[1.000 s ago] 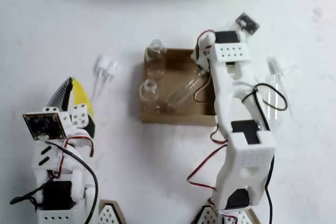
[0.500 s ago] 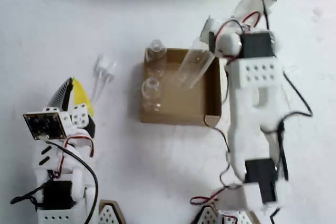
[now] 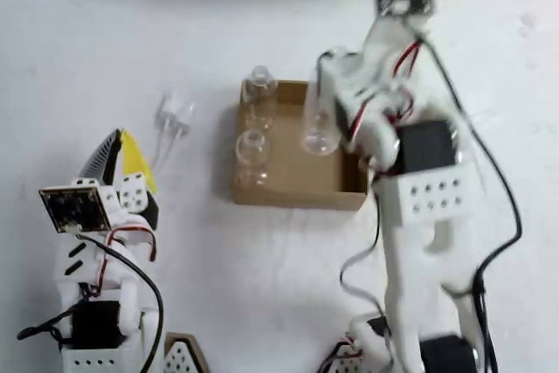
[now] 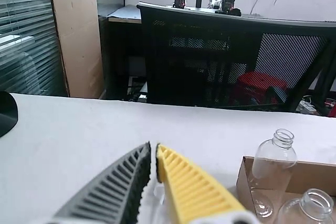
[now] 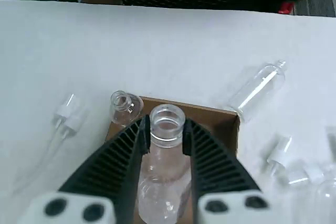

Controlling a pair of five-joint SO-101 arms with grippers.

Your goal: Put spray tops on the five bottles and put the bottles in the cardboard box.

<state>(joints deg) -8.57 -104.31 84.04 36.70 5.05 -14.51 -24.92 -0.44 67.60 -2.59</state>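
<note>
My right gripper (image 5: 165, 129) is shut on the neck of a clear open-mouthed bottle (image 5: 167, 115), held upright over the cardboard box (image 5: 227, 117). From above, that bottle (image 3: 316, 124) hangs in the box's right half (image 3: 297, 183) under the right gripper (image 3: 327, 85). Two more capless bottles (image 3: 259, 86) (image 3: 250, 151) stand along the box's left side. Another bottle (image 5: 257, 85) lies on the table beyond the box. My left gripper (image 4: 152, 153), grey and yellow, is shut and holds nothing, low at the table's left (image 3: 118, 156).
Spray tops (image 3: 175, 115) lie on the white table left of the box. More spray tops (image 5: 283, 153) lie on the other side near the lying bottle. A black office chair (image 4: 231, 61) stands past the far table edge.
The right arm lifted the bottle that lay slanted in the box, swung it upright, and now holds it by the neck over the box's right half. The left arm kept still.
</note>
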